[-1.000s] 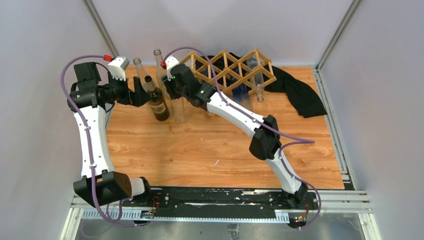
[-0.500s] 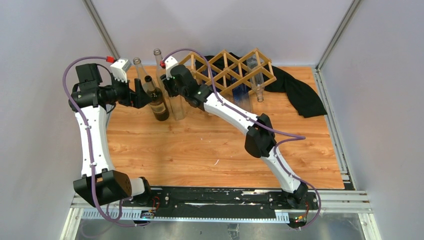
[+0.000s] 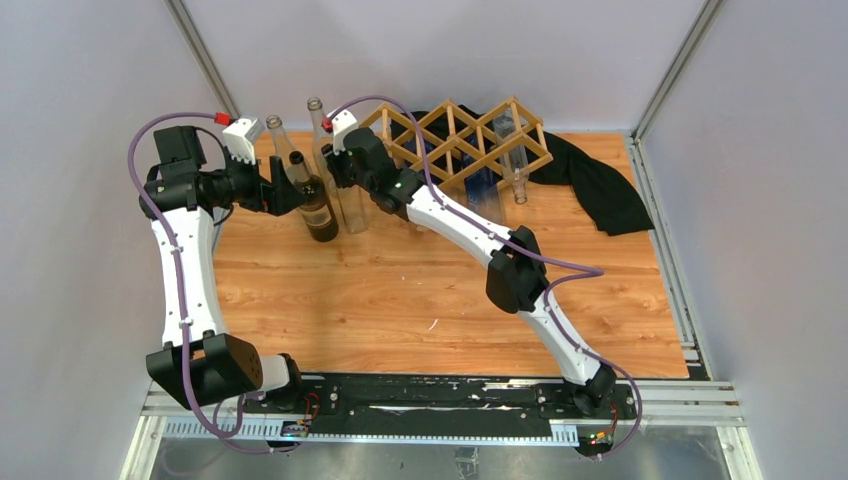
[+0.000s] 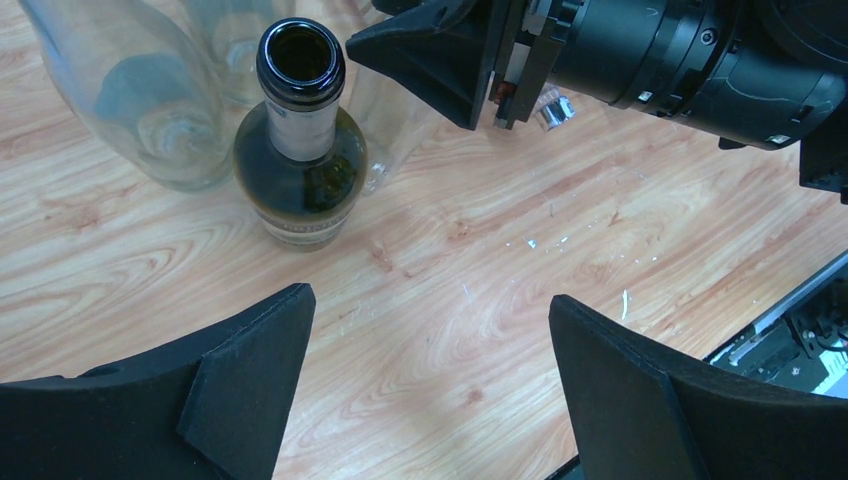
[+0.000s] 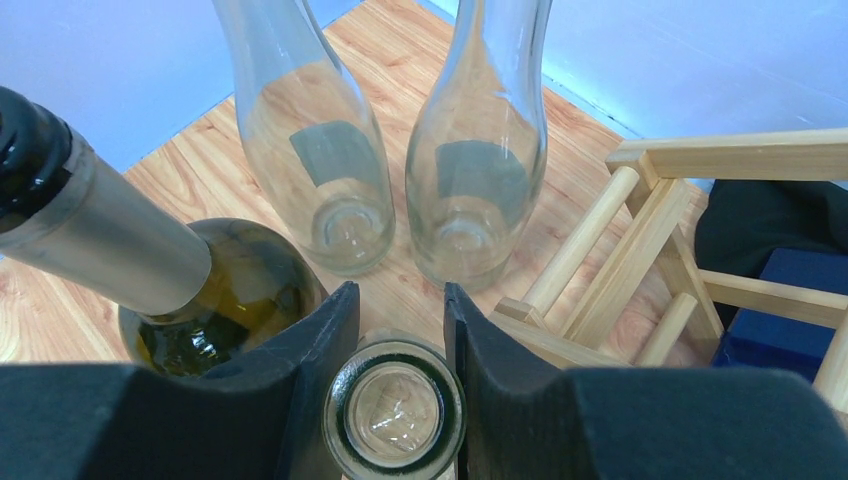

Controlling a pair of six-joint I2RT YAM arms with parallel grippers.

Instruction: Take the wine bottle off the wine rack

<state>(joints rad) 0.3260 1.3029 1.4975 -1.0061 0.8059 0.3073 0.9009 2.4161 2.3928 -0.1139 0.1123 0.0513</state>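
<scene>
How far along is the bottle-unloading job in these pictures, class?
Done: a dark bottle and two clear bottles stand on the table, off the wine rack. In hand: the right claw grips a fourth bottle by its neck. To do: the racked bottles; left claw open, empty.

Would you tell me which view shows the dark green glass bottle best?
The left wrist view: the dark green glass bottle stands unobstructed, open mouth to base. The right wrist view crops its neck at the edge; the top view shows it small beside the left claw.
</scene>
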